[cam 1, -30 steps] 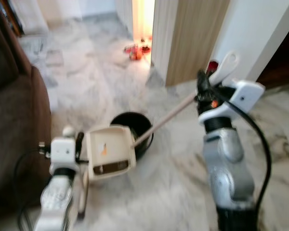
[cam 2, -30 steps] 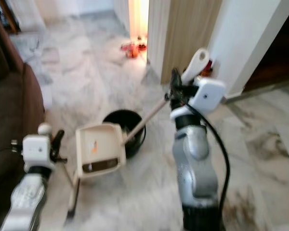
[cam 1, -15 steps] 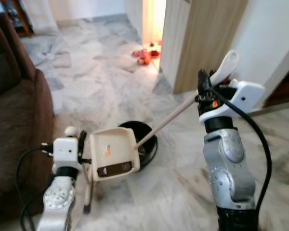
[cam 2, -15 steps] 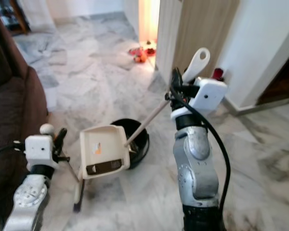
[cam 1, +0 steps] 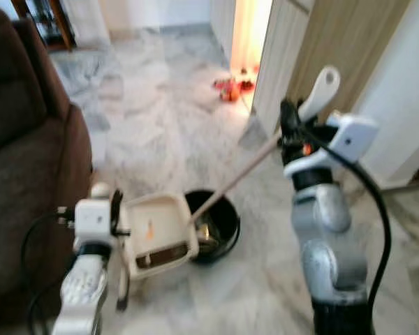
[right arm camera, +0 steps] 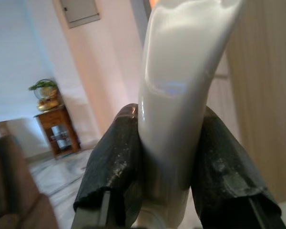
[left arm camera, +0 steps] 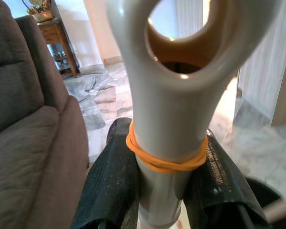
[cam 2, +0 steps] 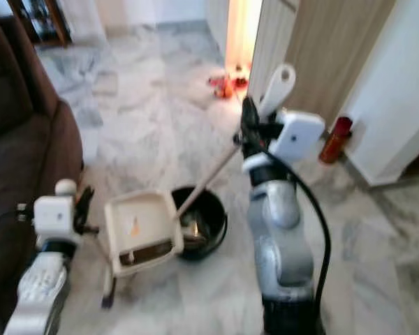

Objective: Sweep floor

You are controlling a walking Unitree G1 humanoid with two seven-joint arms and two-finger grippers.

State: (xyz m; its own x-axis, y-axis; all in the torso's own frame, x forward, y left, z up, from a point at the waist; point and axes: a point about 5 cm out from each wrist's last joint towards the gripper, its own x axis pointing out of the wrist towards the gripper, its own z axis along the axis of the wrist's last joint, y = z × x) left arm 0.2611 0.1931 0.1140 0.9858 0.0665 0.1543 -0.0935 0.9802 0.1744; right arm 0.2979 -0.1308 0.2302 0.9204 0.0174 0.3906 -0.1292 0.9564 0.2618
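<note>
The right gripper (right arm camera: 164, 157) clamps the broom handle (cam 1: 237, 178), whose lower end is behind the dustpan (cam 1: 157, 234); the left gripper (left arm camera: 164, 176) grips the dustpan's handle (left arm camera: 167, 95), ready to collect sweepings.

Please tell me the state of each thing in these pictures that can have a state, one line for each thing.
Left end effector: shut on the dustpan handle.
Right end effector: shut on the broom handle.
Dustpan: held up in the air.
Broom: held slanted, its lower end behind the dustpan.
Bin: upright on the floor, open, no lid.
Red bottle: upright by the wall.
</note>
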